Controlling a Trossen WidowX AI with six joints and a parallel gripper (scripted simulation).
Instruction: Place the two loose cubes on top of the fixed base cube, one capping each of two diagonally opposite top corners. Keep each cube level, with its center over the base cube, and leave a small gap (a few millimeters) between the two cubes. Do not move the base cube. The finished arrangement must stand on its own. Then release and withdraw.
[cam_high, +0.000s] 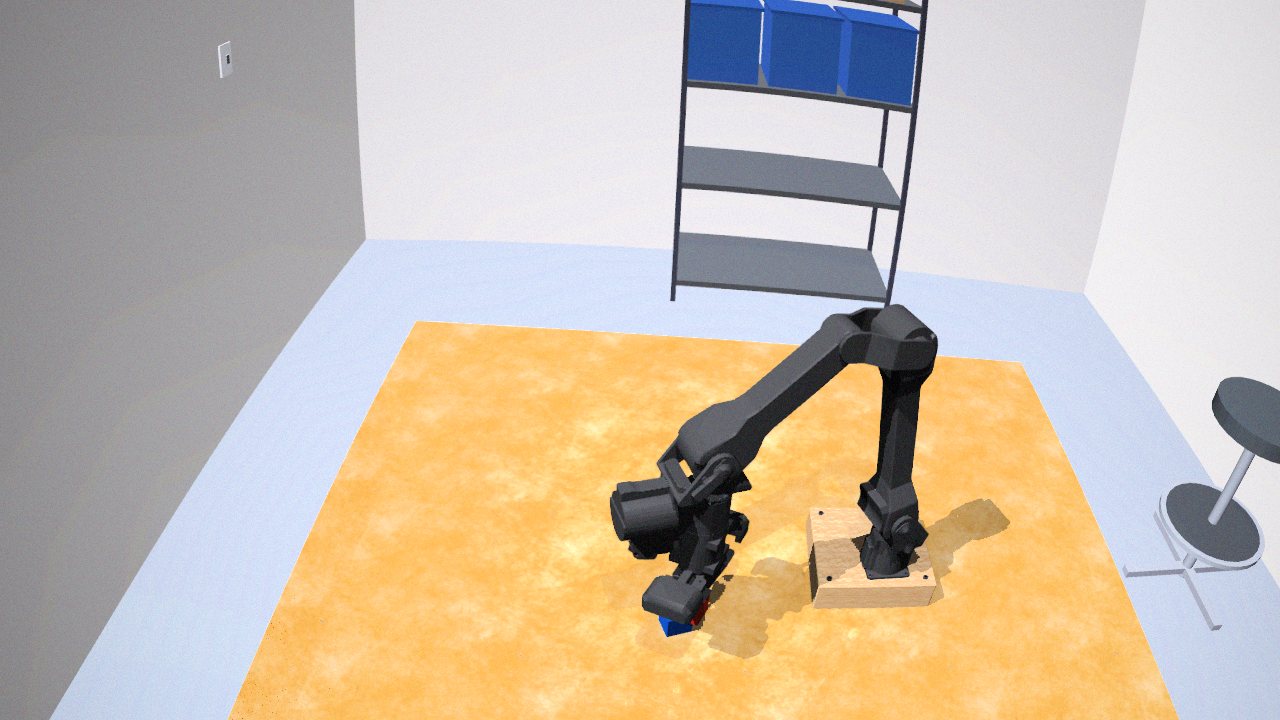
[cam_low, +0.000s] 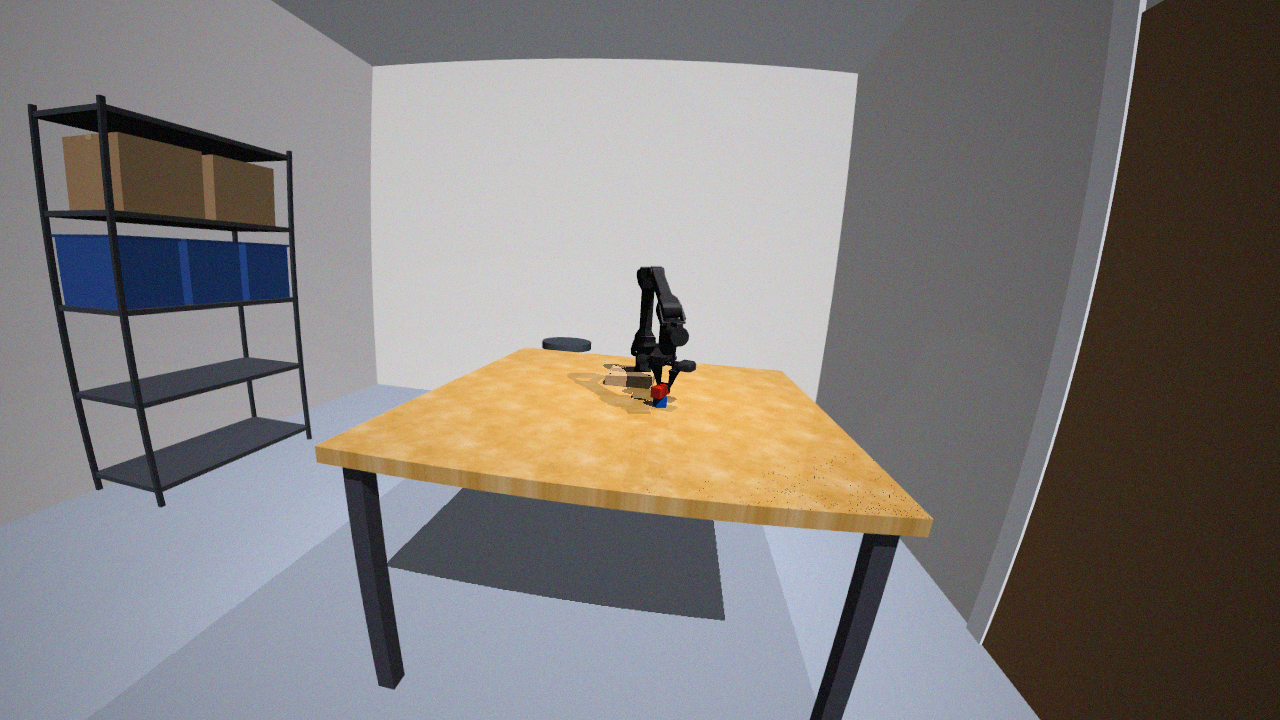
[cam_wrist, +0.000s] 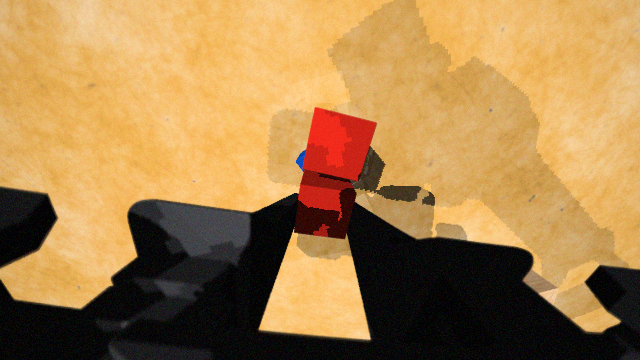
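The blue base cube (cam_high: 674, 626) (cam_low: 660, 402) (cam_wrist: 300, 161) is on the table, mostly hidden in the wrist view. One red cube (cam_low: 658, 391) (cam_wrist: 340, 144) sits on top of it; in the top view the gripper hides it. My gripper (cam_high: 699, 602) (cam_wrist: 323, 203) is low over the base and shut on the other red cube (cam_high: 699, 614) (cam_wrist: 322, 220). The held cube is right beside the placed cube in the wrist view, with a thin dark line between them. Whether they touch, and whether the held cube rests on the base, I cannot tell.
The wooden mounting block (cam_high: 868, 594) (cam_low: 617, 379) under the arm stands on the table (cam_high: 447, 501) (cam_low: 537, 438), a short way from the cubes. A shelf rack (cam_high: 778, 174) (cam_low: 192, 380) and a stool (cam_high: 1257, 416) (cam_low: 566, 343) stand beyond the table.
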